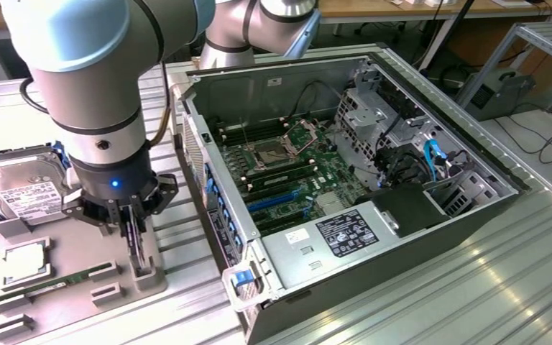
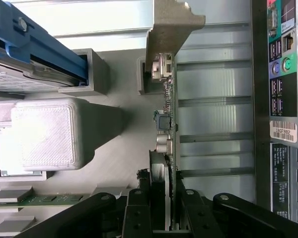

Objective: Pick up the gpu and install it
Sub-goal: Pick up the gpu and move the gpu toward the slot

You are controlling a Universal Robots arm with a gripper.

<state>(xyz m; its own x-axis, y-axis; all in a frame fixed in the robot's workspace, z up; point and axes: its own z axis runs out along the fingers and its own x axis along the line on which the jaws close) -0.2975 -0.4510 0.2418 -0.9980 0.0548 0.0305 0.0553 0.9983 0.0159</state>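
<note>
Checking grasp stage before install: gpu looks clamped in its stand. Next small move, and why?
Probably a short straight lift. The jaws of the gripper look closed on both faces of the gpu, which stands on edge with its end in the gray holder slot; pulling sideways could bind it there.

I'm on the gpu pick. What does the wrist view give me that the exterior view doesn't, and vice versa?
Wrist view: the gpu's silver bracket and the rear ports.
Exterior view: the open case with its motherboard, and the arm.
Both: the gripper shut on the gpu, which stands on edge in its tray holder, with the hard drive nearby.
</note>
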